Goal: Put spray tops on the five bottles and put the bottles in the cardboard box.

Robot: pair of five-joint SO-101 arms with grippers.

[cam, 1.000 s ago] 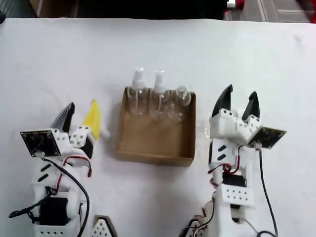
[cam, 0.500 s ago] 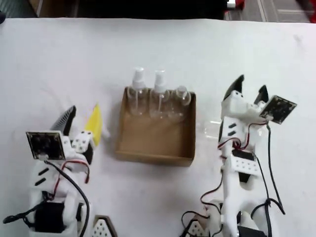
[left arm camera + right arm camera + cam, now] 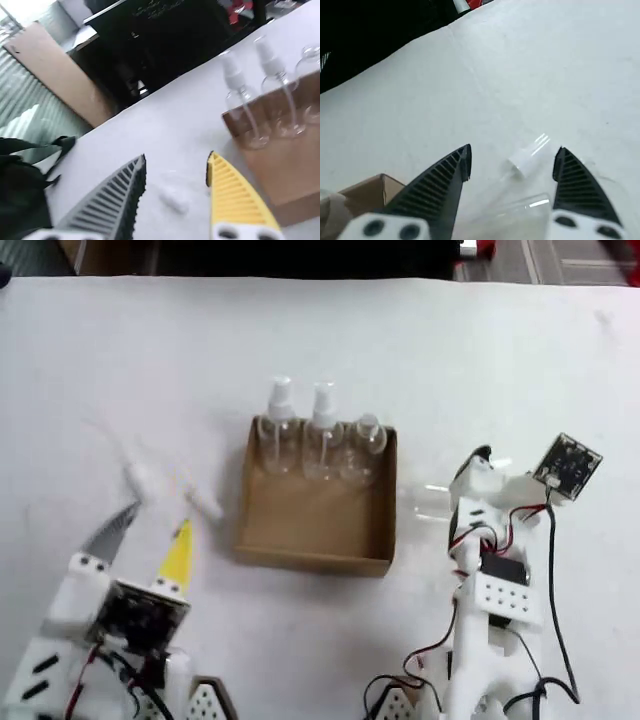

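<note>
No word, label or number can be read anywhere. The dark board [image 3: 155,15] beyond the table [image 3: 150,125] in the left wrist view carries faint pale marks, too blurred to make out. The bottles [image 3: 322,445] and the cardboard box [image 3: 310,520] show plain surfaces.

On the surface, the clear bottle [image 3: 426,502] beside the box [image 3: 315,525] is partly covered by the right arm [image 3: 490,540]. In the left wrist view, the rightmost bottle [image 3: 311,56] and the box are cut off by the picture's edge. The white spray top [image 3: 175,198] between the left claw [image 3: 175,160] fingers [image 3: 235,200] is blurred.
</note>
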